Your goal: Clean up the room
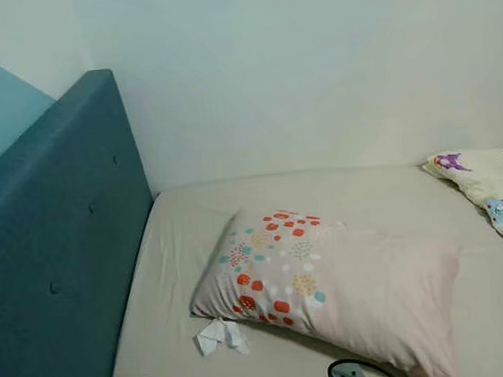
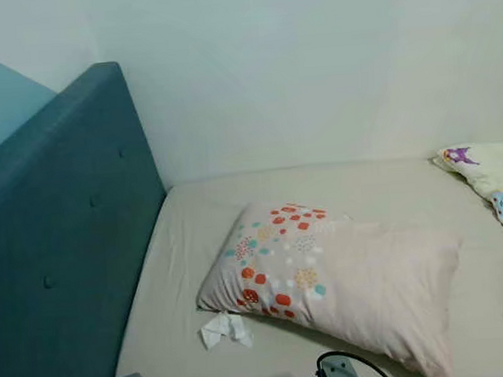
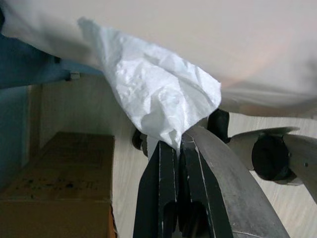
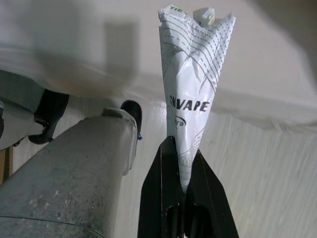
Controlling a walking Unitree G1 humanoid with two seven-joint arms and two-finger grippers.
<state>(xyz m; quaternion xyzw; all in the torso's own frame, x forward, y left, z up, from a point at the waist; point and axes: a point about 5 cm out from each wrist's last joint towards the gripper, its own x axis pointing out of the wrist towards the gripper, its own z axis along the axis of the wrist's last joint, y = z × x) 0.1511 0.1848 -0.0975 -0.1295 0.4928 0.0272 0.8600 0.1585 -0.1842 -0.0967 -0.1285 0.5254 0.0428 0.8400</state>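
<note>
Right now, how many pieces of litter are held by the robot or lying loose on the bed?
3: a white tissue in the left end effector, a printed wrapper in the right end effector, and crumpled tissue beside the pillow. More may be hidden.

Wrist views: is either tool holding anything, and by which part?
Both. The left tool is shut on the narrow gathered end of a white tissue. The right tool is shut on the lower end of a printed wrapper.

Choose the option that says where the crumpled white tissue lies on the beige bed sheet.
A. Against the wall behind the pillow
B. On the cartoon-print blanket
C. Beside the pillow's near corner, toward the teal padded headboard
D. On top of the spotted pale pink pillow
C: the crumpled white tissue lies on the beige bed sheet just off the dotted corner of the spotted pale pink pillow, on the teal padded headboard side.
</note>
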